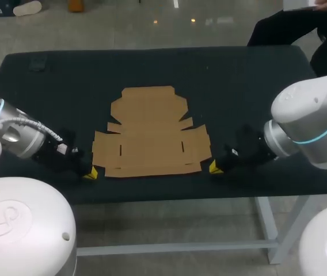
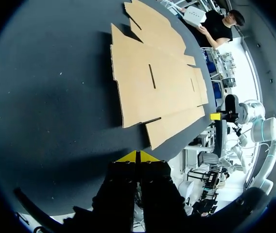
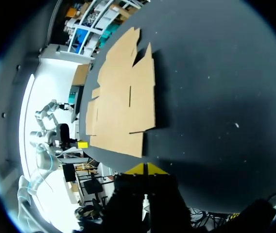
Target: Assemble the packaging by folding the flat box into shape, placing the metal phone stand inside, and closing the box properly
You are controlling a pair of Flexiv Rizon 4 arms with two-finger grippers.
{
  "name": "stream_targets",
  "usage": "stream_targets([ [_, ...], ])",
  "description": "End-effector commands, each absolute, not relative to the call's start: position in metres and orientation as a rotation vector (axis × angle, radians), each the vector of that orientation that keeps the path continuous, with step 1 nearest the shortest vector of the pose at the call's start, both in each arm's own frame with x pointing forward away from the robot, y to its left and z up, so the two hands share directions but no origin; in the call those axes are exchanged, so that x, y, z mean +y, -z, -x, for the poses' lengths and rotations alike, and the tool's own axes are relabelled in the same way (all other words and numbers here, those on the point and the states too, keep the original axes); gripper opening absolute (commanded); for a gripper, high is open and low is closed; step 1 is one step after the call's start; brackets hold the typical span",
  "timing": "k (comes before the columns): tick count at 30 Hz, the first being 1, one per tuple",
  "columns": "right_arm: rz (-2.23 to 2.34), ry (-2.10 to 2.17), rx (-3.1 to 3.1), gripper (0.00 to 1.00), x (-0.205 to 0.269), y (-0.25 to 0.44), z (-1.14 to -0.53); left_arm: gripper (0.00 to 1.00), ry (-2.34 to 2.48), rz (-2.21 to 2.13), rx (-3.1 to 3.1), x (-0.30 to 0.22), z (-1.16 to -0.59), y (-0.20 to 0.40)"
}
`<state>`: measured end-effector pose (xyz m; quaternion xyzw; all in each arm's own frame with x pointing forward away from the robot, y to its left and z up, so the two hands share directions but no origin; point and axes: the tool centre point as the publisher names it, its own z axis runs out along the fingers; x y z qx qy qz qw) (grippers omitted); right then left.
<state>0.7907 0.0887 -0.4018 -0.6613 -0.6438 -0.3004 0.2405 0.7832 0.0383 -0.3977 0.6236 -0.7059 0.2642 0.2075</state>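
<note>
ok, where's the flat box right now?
Head view: the flat cardboard box lies unfolded on the table, centred, near the front edge, left jaws beside its near-left corner, right jaws beside its near-right.

The flat brown cardboard box blank (image 1: 151, 133) lay on the dark rectangular table (image 1: 238, 75) — left gripper (image 1: 90, 172) just off its near-left corner, right gripper (image 1: 215, 168) off its near-right.

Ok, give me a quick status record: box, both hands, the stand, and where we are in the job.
box: flat box, fully unfolded, lying flat mid-table
surface: table, dark top
left hand: shut, empty, just off the box's near left corner
right hand: shut, empty, just off the box's near right corner
phone stand: not visible in any view
stage: folding not yet begun
</note>
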Motion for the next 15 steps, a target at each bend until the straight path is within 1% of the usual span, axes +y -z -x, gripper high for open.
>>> stream_targets([
  [1,1.830,0.806,-1.768,0.00,0.093,0.409,-0.791,0.00,-0.727,-1.723,-1.959,0.039,-0.787,0.402],
  [15,1.827,0.785,-1.779,0.00,0.103,0.424,-0.803,0.00,-0.725,-1.695,-1.957,0.035,-0.787,0.404],
])
